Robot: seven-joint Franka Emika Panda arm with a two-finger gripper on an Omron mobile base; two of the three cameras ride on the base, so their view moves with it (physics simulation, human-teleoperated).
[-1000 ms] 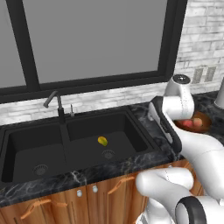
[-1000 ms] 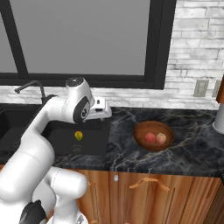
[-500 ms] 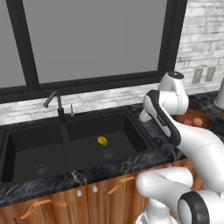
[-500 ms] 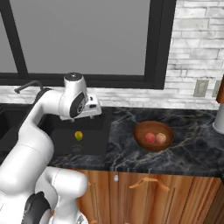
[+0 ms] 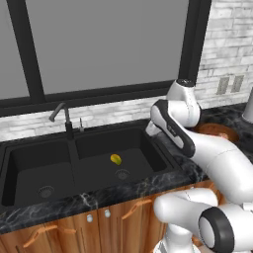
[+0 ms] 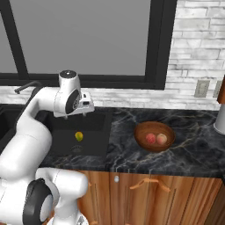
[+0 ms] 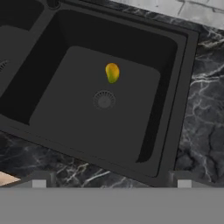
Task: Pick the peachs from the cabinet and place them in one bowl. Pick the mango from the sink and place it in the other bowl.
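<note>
In the right base view, the small oval yellow-green mango lies on the floor of the black double-basin sink, just at 12 o'clock of the round metal drain. The gripper hangs above that basin; whether it is wide or narrow I cannot tell. At 3 o'clock on the dark marble surface, the round dark-brown wooden bowl holds both reddish-orange peachs. Risk: the smooth oval fruit could roll away on the basin floor if the descent lands off-centre, or a finger may clip the sink wall.
</note>
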